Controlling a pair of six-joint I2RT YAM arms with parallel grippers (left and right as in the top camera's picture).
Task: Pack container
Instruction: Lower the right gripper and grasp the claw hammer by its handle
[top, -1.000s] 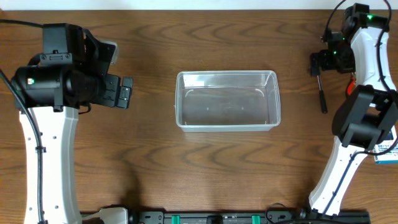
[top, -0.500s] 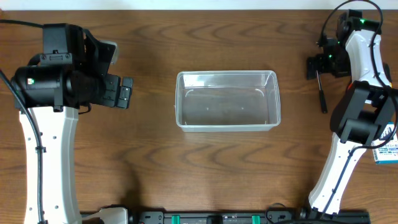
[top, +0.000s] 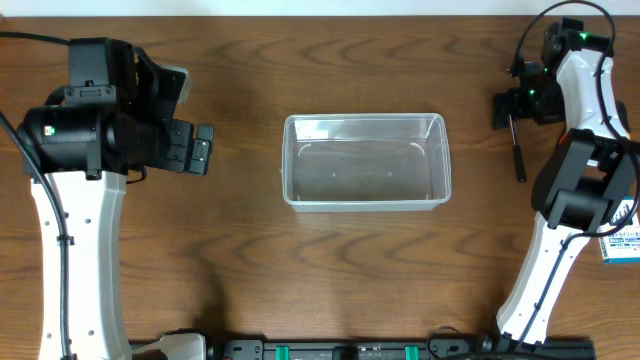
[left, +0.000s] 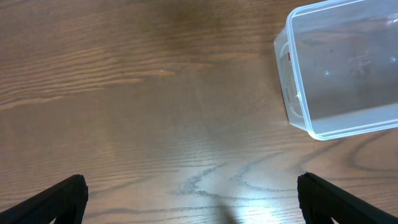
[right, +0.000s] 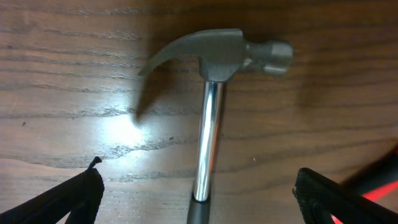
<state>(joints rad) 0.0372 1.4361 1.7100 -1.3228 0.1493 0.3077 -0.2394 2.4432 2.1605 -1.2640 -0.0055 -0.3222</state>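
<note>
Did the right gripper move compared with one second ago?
Yes: the right gripper moved slightly down, toward the unmoved hammer.

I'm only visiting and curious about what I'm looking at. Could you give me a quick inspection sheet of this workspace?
Surface: wooden table, no spills seen.
Job's things: clear container at centre, nothing in it; hammer lying flat by the right arm, outside the container.
Clutter: blue-and-white box at the right edge, partly hidden by the arm.
Grippers: left gripper open, holding nothing, apart from the container; right gripper open, fingers either side of the hammer's handle.
Cables: black cable at the left arm.
Surroundings: black rail along the near edge.
</note>
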